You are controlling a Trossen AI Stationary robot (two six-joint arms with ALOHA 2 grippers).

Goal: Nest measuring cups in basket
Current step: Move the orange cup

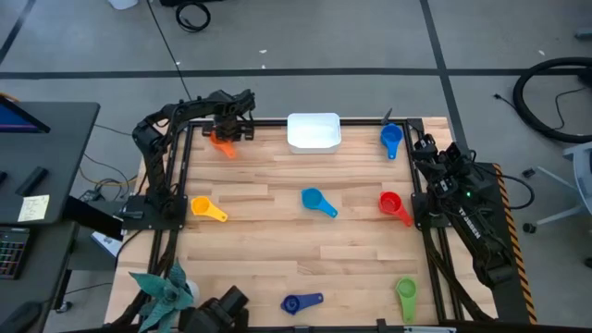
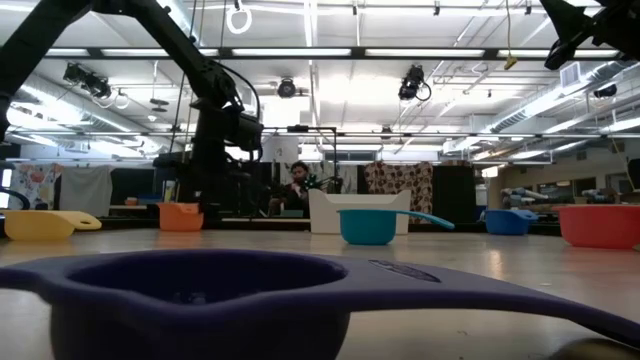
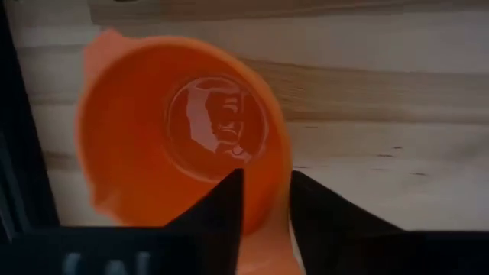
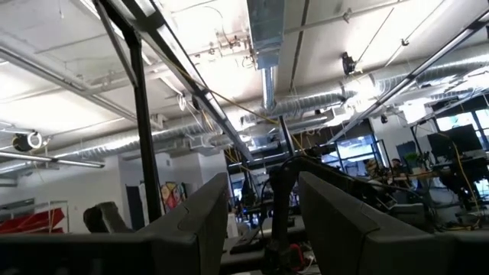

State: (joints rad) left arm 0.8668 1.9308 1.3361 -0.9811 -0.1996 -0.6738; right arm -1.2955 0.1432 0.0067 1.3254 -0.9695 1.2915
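Step 1 — my left claw (image 3: 263,202) pinches the orange cup (image 3: 179,134) wall at the counter's (image 1: 305,250) far edge. Next: lift, carry into basket (image 1: 314,131). Right claw (image 4: 263,210) spread, parked.

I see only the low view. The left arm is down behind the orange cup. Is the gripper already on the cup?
Observer: Yes. In the left wrist view the left gripper has one finger inside the orange cup and one outside, straddling its wall.
Operator: Where is the basket from that cup?
Observer: From above, the basket sits at the table's far edge, to the right of the orange cup, apart from it.
Operator: And the right arm?
Observer: The right gripper is open and points up at the ceiling, holding nothing.
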